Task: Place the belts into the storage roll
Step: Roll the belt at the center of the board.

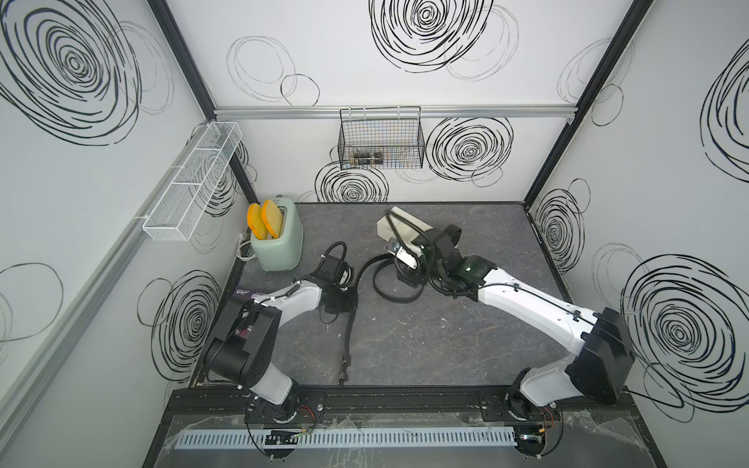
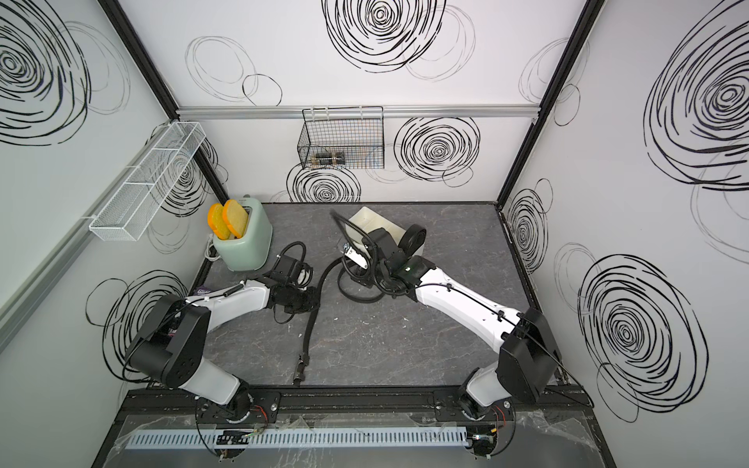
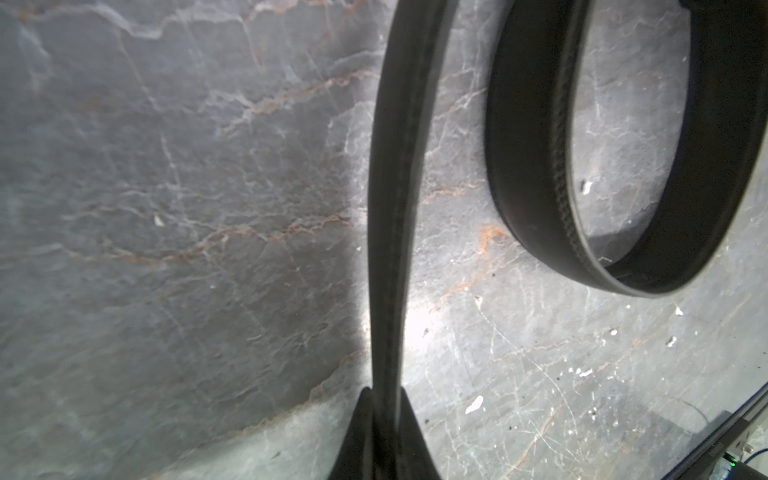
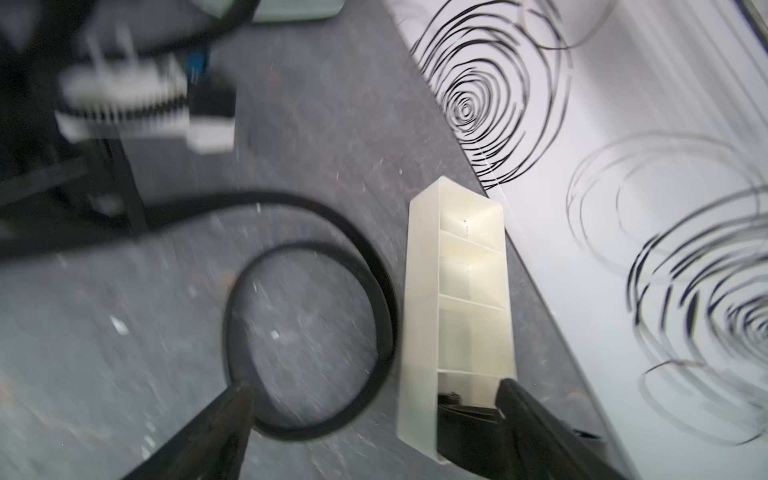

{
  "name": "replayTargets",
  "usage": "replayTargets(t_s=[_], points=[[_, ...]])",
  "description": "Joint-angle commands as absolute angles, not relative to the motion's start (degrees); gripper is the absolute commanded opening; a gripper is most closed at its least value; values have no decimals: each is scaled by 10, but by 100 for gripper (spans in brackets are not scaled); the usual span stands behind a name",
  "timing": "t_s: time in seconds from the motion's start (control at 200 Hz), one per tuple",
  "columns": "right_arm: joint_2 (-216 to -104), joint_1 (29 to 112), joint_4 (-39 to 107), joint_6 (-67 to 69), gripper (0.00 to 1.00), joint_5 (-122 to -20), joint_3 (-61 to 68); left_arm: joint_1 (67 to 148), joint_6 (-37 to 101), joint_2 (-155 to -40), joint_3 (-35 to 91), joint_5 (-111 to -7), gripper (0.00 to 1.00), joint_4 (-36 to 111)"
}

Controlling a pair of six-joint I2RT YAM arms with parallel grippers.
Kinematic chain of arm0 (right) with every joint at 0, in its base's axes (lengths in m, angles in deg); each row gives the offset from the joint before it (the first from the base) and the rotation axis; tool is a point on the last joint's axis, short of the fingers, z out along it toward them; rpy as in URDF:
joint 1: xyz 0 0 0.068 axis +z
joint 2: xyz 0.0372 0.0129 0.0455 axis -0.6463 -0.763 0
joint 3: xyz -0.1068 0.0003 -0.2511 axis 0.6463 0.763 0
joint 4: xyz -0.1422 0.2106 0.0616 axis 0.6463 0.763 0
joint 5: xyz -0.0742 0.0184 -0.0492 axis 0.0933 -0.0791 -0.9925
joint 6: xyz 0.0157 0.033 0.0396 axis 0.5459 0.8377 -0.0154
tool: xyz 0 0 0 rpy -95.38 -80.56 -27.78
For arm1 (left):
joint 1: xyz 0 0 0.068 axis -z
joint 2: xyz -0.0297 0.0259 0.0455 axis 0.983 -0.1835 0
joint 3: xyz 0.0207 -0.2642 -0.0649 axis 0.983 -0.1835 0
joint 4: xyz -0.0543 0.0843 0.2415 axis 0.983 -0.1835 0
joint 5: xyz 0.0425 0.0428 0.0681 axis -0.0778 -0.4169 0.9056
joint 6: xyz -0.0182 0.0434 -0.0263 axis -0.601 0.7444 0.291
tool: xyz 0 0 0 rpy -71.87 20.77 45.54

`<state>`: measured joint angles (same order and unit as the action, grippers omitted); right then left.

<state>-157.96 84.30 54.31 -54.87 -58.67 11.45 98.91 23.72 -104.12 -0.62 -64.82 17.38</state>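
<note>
One belt [image 1: 349, 328] lies stretched over the grey table, its buckle near the front edge and its far end curled into a loose loop [image 4: 384, 299]. My left gripper [image 3: 386, 399] is shut on that belt's strap [image 3: 390, 208], between buckle and loop; in both top views it sits mid-table [image 1: 350, 302] [image 2: 312, 300]. A second belt, wound into a coil [image 1: 452, 235] [image 4: 465, 419], sits in the end compartment of the cream storage roll [image 1: 385, 227] [image 4: 422, 291]. My right gripper [image 4: 374, 390] is open and holds nothing, between the loop and the coil's compartment.
A mint toaster [image 1: 279, 239] with two orange slices stands at the back left. A black wire basket [image 1: 381, 142] hangs on the back wall and a white mesh shelf [image 1: 194, 182] on the left wall. A purple packet [image 1: 247, 291] lies under the left arm.
</note>
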Motion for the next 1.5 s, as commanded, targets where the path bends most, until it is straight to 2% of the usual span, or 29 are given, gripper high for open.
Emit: replayTargets(t_s=[0.0, 0.23, 0.585, 0.901, 1.006, 1.096, 1.211, 1.376, 1.496], points=[[-1634, 831, 605, -884, 90, -673, 134, 985, 246, -1032, 7, -654, 10, 174], [-1739, 819, 540, -951, 89, -674, 72, 978, 243, -1021, -11, -658, 10, 180], [-1859, 837, 530, -913, 87, -627, -54, 968, 239, -1012, -41, -668, 10, 201], [-1917, 856, 554, -895, 86, -596, -106, 947, 247, -1016, -37, -676, 9, 200], [-1935, 859, 560, -885, 80, -589, -120, 933, 247, -1014, -36, -680, 9, 200], [-1946, 859, 565, -878, 79, -587, -126, 921, 265, -1015, -31, -685, 9, 197], [-1958, 856, 572, -873, 64, -586, -132, 916, 271, -1013, -24, -682, 9, 192], [-1978, 852, 584, -865, 62, -582, -145, 915, 271, -1015, -18, -686, 9, 193], [-1991, 852, 586, -857, 46, -576, -155, 915, 271, -1014, -16, -689, 9, 193]])
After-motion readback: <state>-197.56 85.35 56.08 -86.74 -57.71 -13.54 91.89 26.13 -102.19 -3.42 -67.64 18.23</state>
